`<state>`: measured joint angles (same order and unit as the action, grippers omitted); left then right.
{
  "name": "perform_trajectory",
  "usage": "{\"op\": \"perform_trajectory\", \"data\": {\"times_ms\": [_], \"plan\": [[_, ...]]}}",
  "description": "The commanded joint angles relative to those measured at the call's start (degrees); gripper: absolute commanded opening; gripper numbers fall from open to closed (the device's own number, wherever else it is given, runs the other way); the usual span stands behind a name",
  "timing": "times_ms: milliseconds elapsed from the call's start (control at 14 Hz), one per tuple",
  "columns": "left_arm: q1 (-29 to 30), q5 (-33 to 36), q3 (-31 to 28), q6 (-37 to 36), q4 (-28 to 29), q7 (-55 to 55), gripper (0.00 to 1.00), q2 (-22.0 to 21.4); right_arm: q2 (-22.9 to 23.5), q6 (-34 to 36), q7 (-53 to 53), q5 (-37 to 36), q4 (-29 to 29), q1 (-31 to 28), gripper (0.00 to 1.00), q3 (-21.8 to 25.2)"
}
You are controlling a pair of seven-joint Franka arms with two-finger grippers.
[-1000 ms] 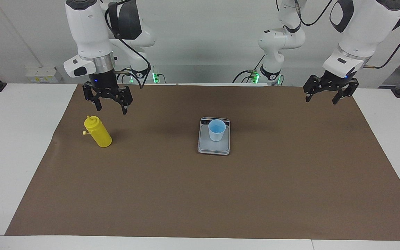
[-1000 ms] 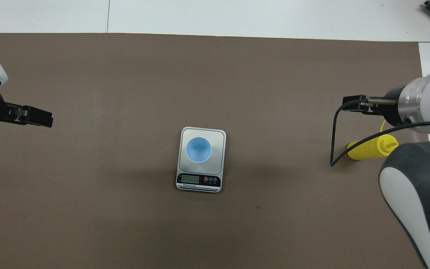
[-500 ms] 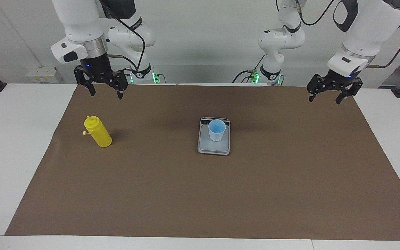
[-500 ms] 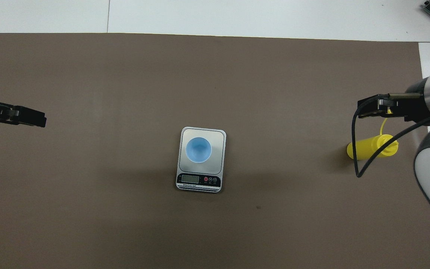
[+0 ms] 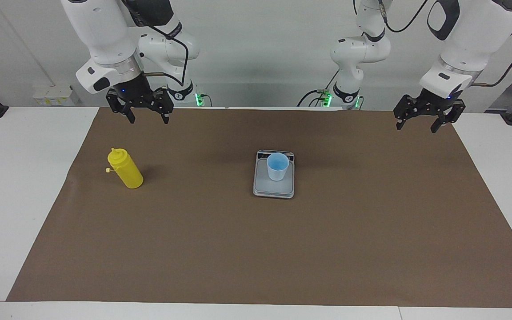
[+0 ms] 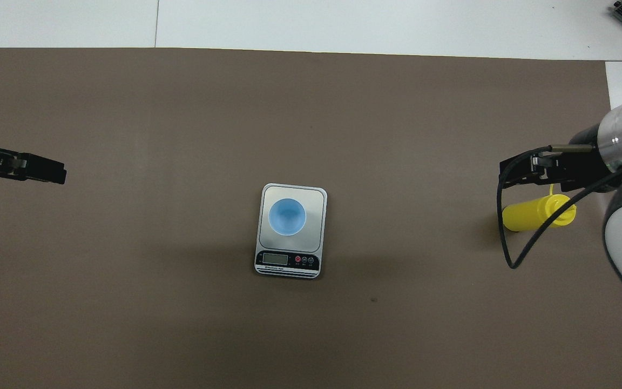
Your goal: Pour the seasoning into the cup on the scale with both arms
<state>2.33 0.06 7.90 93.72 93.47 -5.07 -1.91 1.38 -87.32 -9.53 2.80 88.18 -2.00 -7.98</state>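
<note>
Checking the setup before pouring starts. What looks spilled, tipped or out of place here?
Nothing stands out. The yellow bottle stands upright on the brown mat, the blue cup sits upright on the scale, and no spill shows.

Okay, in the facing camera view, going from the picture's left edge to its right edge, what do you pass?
Yellow seasoning bottle → right gripper, open and raised → scale with the blue cup standing on it → left gripper, open and raised.
</note>
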Motion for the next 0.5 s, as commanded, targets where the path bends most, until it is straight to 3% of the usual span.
{"op": "perform_trajectory", "data": {"times_ms": [0,429], "plan": [[0.7,0.6,0.4,0.8,1.5,-0.9,1.00,-1.4,-0.8,0.9,1.7,1.4,0.8,-1.3,1.00,-0.2],[0.7,0.5,0.5,0.9,1.5,-0.6,1.00,-1.4,-1.1,0.7,2.0,-2.9,1.3,-1.3,1.00,-0.1]]}}
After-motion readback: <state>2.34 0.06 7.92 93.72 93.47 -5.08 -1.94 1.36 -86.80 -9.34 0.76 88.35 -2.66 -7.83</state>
